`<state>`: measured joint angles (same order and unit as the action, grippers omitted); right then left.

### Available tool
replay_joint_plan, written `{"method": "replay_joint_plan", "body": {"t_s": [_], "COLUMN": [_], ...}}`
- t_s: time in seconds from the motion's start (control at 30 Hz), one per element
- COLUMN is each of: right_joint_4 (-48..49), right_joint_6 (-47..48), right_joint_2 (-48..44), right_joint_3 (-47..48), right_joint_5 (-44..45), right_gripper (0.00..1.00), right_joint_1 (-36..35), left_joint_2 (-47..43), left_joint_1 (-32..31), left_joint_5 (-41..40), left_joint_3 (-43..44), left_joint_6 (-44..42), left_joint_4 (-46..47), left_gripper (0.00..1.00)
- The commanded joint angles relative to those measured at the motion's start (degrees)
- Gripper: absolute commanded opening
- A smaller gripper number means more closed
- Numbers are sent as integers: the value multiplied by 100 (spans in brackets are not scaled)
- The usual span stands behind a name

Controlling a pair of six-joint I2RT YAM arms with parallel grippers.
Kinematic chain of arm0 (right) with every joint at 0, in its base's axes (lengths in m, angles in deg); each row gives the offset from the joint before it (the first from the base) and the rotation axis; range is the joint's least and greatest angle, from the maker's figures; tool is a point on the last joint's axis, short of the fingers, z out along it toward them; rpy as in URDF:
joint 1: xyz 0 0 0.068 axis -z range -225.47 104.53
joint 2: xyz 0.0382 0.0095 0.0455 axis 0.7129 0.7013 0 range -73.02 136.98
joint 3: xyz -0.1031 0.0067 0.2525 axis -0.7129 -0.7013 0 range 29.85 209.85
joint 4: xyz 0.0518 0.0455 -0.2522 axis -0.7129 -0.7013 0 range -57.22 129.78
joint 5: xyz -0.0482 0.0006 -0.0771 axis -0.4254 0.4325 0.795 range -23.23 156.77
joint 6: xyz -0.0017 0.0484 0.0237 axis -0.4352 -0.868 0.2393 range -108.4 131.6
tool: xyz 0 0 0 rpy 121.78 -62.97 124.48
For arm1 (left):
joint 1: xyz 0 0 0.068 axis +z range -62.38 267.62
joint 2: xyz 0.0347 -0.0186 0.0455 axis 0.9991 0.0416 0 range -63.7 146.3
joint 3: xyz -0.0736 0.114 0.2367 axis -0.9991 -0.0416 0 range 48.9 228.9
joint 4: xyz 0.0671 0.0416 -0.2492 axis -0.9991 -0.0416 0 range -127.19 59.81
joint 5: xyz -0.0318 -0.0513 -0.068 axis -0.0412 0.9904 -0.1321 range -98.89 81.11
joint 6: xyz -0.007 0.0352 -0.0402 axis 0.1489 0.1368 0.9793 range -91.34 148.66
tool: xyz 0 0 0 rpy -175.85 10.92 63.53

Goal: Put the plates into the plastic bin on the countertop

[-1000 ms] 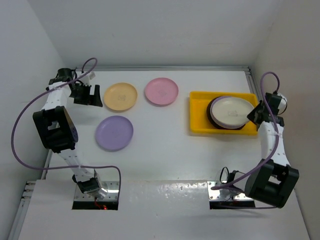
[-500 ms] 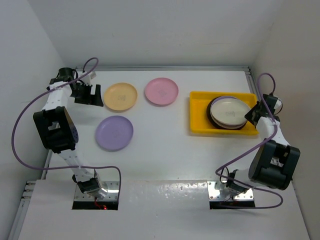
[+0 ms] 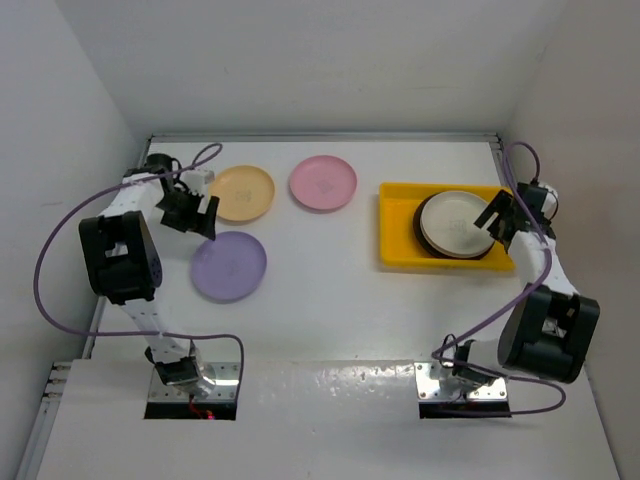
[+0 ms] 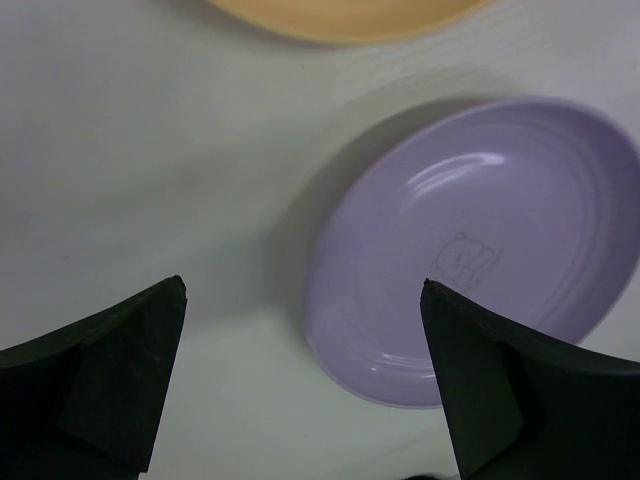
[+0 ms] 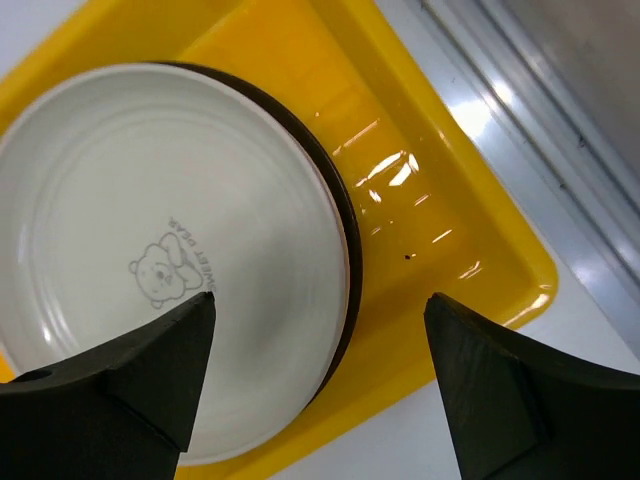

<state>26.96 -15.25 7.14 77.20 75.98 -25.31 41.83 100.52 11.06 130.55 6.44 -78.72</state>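
Top external view: on the white table (image 3: 330, 300) a yellow bin (image 3: 396, 226) sits at the right, holding a stack of plates with a cream plate (image 3: 455, 220) on top. The right pincer (image 3: 497, 215) hangs over the right edge of that stack. Three plates lie bare on the table, well apart from the bin: a pink plate (image 3: 323, 182) at the back, an orange plate (image 3: 243, 192) to its left, and a purple plate (image 3: 229, 265) nearer the arms. The left pincer (image 3: 195, 210) hovers between the orange plate and the purple plate.

In the right wrist view the pincer's fingers (image 5: 130, 380) stand spread wide with nothing pinched. The cream plate, printed with a small bear, rests on a dark-rimmed plate (image 5: 335, 200) inside the bin.

In the left wrist view the fingers (image 4: 100, 370) are likewise spread wide and empty, above the purple plate's left rim.
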Motion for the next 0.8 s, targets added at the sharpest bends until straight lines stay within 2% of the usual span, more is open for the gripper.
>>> {"method": "replay_joint_plan", "body": {"t_s": [0.0, 0.1, 0.13, 0.2, 0.27, 0.33, 0.4, 0.43, 0.5, 0.53, 0.57, 0.63, 0.7, 0.77], "right_joint_4": [-10, -141, -142, -212, -282, -396, -493, -607, -730, -739, -731, -583, -458, -353], "right_joint_6": [197, 320, 321, 234, 181, 5, -346, -452, -671, -768, -804, -883, -770, -717], "right_joint_2": [-808, -1343, -1406, -1660, -1880, -1934, -2074, -2075, -1961, -1839, -1663, -1303, -630, -257], "right_joint_3": [169, 230, 257, 274, 292, 292, 301, 292, 327, 327, 362, 494, 852, 1230], "right_joint_5": [353, 371, 388, 450, 441, 476, 354, 301, 213, 160, -110, -296, -631, -893], "right_gripper": [84, 85, 85, 85, 85, 81, 80, 79, 77, 73, 70, 64, 62, 62], "right_joint_1": [-205, -627, -802, -1031, -1312, -1706, -1962, -2451, -2744, -3277, -3456, -4262, -4836, -5363], "left_joint_2": [36, 239, 318, 458, 555, 635, 635, 583, 582, 513, 425, 267, -110, -357], "left_joint_1": [-139, -139, -139, -270, -323, -324, -324, -324, -324, -376, -377, -438, -561, -850], "left_joint_5": [-701, -852, -852, -1018, -1229, -1230, -854, -713, -162, 77, 280, 825, 1281, 1337], "left_joint_3": [-324, -553, -553, -772, -904, -958, -1010, -1010, -1010, -1010, -958, -774, -555, -396], "left_joint_6": [-266, -266, -318, -318, -318, -318, -475, -529, -722, -836, -898, -898, -776, -723], "left_joint_4": [-148, 1, 2, 133, 274, 336, 336, 266, 135, -6, -233, -402, -455, -455], "left_gripper": [100, 87, 76, 70, 54, 31, 18, 0, 0, 0, 0, 0, 0, 0]}}
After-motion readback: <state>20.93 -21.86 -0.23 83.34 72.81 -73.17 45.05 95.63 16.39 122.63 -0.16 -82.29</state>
